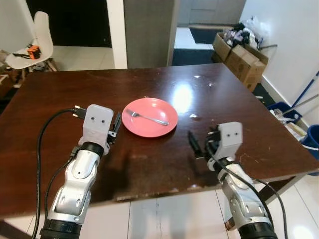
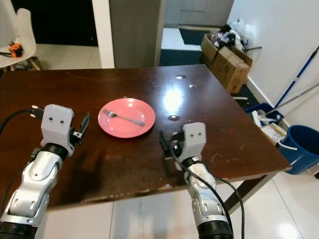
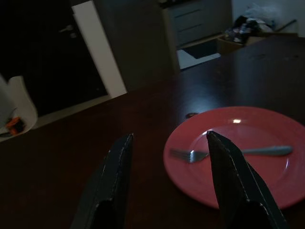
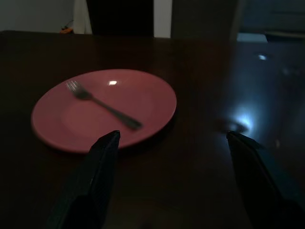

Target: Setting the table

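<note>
A red plate (image 1: 149, 117) sits mid-tabletop (image 1: 60, 99) with a fork (image 1: 147, 118) lying across it. The left gripper (image 1: 115, 127) hovers just beside the plate, jaws wide and empty; the right gripper (image 1: 195, 144) is near, jaws wide too.

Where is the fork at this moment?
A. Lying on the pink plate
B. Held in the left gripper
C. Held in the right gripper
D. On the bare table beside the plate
A: the fork lies across the pink plate, while the left gripper and right gripper are both open and empty on either side.
</note>
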